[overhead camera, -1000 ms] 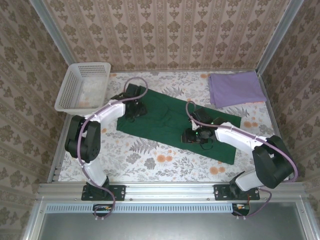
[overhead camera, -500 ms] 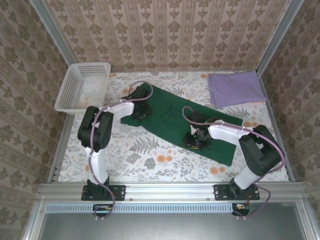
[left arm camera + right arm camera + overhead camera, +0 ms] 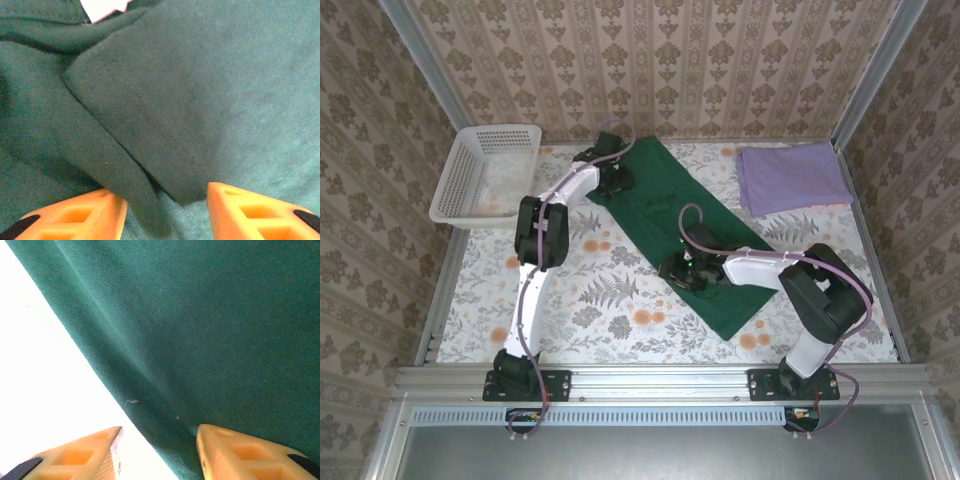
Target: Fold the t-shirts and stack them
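The dark green t-shirt [image 3: 665,205] lies folded into a long strip, slanting from the far middle of the table toward the near right. My left gripper [image 3: 610,180] is at its far left corner. In the left wrist view a fold of the green t-shirt [image 3: 200,100] runs between the orange fingers of the left gripper [image 3: 167,200], which are part-way closed on it. My right gripper [image 3: 680,270] is at the strip's left edge, lower down. There the right gripper [image 3: 159,437] has the green t-shirt's [image 3: 225,315] edge between its fingers. The lilac t-shirt [image 3: 790,178] lies folded at the far right.
A white lattice basket [image 3: 485,172] stands at the far left corner. Patterned walls close in the table [image 3: 620,300] on three sides, and a metal rail runs along the near edge. Bright bare tabletop [image 3: 40,365] shows left of the green edge.
Both grippers have swung the green shirt round: its left end went toward the far wall and its right end came nearer. The left arm has stretched far forward; the right gripper has moved left.
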